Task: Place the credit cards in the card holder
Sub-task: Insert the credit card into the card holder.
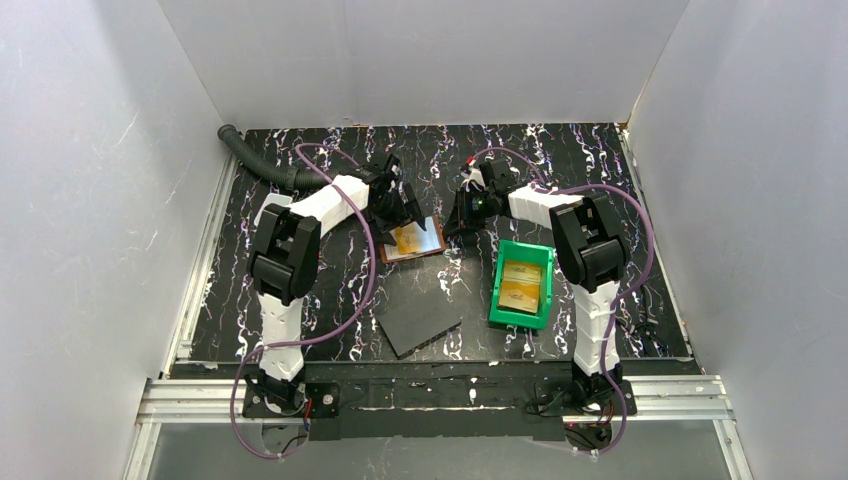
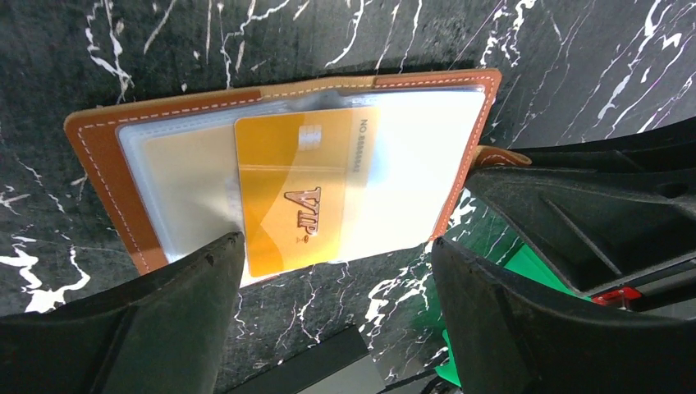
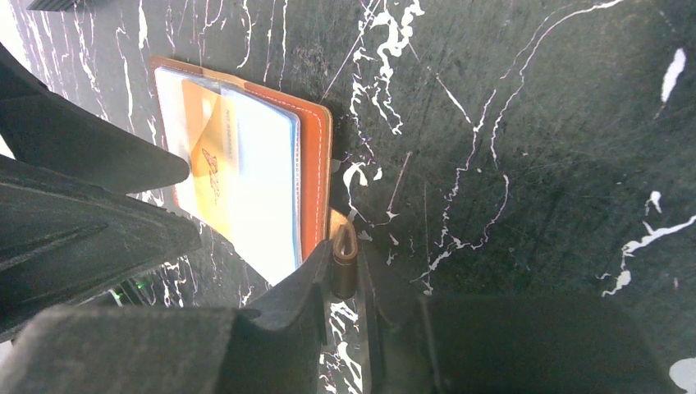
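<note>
Slab [image 1: 420, 320], bin [image 1: 497, 287] (cards [image 1: 521, 283] inside), holder [image 2: 98, 156] with card [image 2: 299, 189]

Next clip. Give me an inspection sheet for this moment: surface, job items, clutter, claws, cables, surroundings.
Surface: black, white-veined table.
Job's things: brown card holder lies open. One gold VIP card lies across its clear sleeves with one end at the edge; whether it is in a slot cannot be told. More orange-yellow cards sit in the green bin.
Clutter: dark grey slab on the near side of the holder.
Claws: left claw open over the card; right claw shut on the holder's snap tab.
Cables: purple cables loop along both arms; black ribbed hose at the far left corner.
Surroundings: white walls on three sides.
</note>
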`<action>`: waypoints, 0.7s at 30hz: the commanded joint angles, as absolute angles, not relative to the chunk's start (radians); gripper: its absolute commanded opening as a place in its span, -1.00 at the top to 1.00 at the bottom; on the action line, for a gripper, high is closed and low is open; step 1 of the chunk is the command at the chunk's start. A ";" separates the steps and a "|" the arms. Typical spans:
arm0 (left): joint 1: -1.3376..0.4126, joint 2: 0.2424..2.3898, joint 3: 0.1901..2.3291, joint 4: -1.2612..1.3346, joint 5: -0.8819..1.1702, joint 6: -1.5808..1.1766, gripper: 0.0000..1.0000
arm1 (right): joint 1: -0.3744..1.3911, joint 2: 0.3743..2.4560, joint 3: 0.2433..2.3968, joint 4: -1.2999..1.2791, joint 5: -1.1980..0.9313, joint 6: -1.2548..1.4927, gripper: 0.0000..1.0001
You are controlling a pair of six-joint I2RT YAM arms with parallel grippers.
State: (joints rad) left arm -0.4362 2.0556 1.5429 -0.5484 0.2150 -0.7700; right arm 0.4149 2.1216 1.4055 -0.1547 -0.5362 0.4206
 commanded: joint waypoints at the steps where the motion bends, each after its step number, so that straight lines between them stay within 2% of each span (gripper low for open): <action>1: -0.451 2.080 1.609 -0.603 0.184 -0.751 -0.62 | 0.421 2.110 1.399 -0.144 -0.551 0.426 0.54; 9: -0.466 2.120 1.653 -0.594 0.238 -0.772 -0.59 | 0.427 2.115 1.402 -0.143 -0.555 0.429 0.56; 13: -0.466 2.067 1.604 -0.590 0.172 -0.751 -0.70 | 0.428 2.116 1.400 -0.144 -0.555 0.426 0.57; 21: -0.458 2.030 1.551 -0.583 0.136 -0.722 -0.70 | 0.428 2.118 1.397 -0.148 -0.556 0.423 0.57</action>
